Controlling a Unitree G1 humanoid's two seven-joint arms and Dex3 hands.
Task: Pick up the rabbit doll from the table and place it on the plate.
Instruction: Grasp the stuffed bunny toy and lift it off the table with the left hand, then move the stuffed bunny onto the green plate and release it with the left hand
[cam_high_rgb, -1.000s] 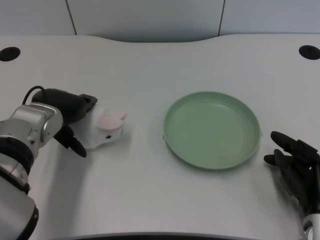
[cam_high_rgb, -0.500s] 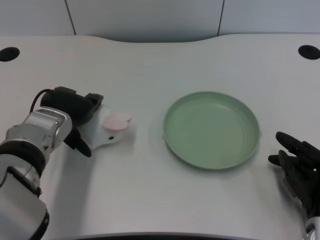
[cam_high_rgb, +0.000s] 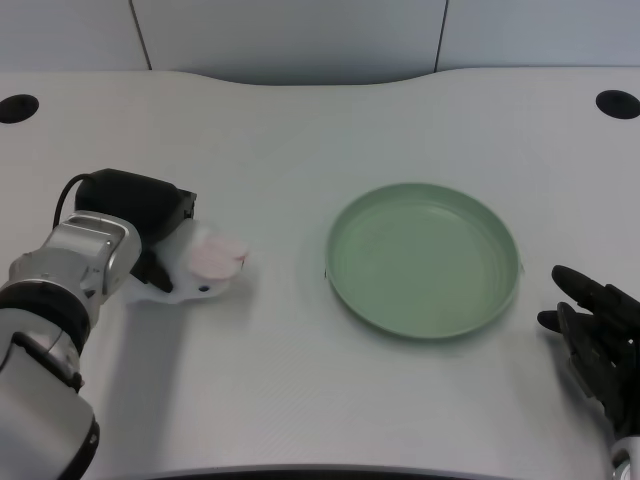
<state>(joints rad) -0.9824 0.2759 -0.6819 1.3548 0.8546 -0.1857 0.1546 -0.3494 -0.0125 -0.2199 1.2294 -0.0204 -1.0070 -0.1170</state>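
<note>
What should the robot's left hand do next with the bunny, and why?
Probably lift it a little off the table. The left hand is wrapped around the white rabbit doll, which appears to lie low against the table, well to the left of the green plate. The plate holds nothing yet, so the doll likely has to come up before it can be carried right to the plate.

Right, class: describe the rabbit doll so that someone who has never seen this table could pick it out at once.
Start from the round green plate on the white table and look to its left. There the left robot hand is against a small white soft toy, the rabbit doll. Its pink ears mark it out; everything else nearby is black, silver or green.
</note>
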